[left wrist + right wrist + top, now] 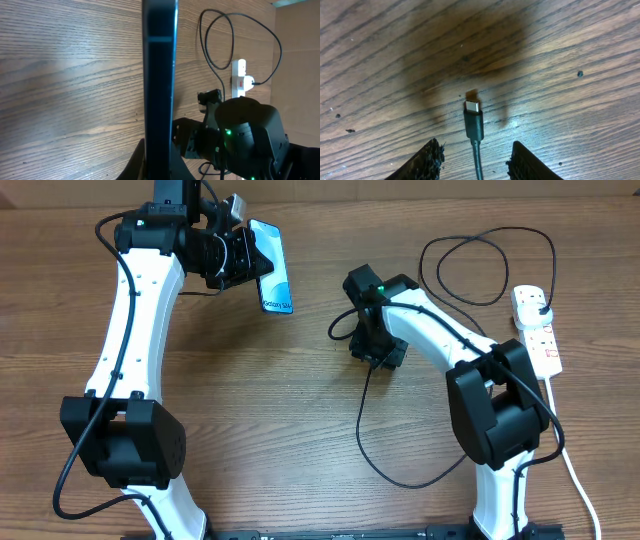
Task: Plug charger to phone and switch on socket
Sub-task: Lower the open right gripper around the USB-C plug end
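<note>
Left tool (248, 262) clamps slim glossy phone (272, 280) — right tool (476, 149) gapes around thin black charger (473, 122).

We see white rounded links on left arm (130, 330) and right arm (437, 332), bulky black joint housings (125, 442), thin black cables (62, 470) alongside, a green wrist light (379, 289), rough black pads (429, 161) on the right gripper (476, 152).
</note>
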Motion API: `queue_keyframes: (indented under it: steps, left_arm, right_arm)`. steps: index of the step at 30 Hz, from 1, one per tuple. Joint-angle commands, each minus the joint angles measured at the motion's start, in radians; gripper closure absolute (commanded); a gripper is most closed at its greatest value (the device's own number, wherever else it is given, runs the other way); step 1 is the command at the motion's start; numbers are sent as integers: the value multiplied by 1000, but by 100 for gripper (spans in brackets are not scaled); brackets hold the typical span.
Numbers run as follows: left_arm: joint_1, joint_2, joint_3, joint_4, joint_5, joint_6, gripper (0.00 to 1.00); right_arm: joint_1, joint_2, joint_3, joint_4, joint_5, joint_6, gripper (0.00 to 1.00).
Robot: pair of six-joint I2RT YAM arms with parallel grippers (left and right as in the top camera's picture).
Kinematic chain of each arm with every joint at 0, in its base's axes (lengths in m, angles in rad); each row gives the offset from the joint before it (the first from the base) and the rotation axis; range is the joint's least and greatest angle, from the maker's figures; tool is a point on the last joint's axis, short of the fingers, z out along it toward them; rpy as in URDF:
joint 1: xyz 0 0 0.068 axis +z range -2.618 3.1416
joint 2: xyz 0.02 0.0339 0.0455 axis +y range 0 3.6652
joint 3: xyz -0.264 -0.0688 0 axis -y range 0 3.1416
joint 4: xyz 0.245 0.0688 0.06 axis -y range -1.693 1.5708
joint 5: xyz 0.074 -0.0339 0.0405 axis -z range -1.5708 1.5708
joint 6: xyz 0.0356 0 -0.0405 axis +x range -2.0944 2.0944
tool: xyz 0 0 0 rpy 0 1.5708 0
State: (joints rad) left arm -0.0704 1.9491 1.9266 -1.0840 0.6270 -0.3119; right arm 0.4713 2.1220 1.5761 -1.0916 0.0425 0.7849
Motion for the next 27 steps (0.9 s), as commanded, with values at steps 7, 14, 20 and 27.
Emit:
queue_keyframes:
  steps: [7,14,20,27]
  left_arm:
    - [1,-5,20,12,20,-2,96]
    - [1,-5,20,11,21,-2,96]
    - [1,-5,20,11,21,-2,96]
    - [1,-5,20,11,21,-2,96]
  right_arm:
    - [13,41,-6,6,-10,-10,56]
    - [5,48,-6,2,-10,-57,61]
    - [5,48,-6,2,-10,-58,65]
    - [4,48,-6,6,-10,-79,69]
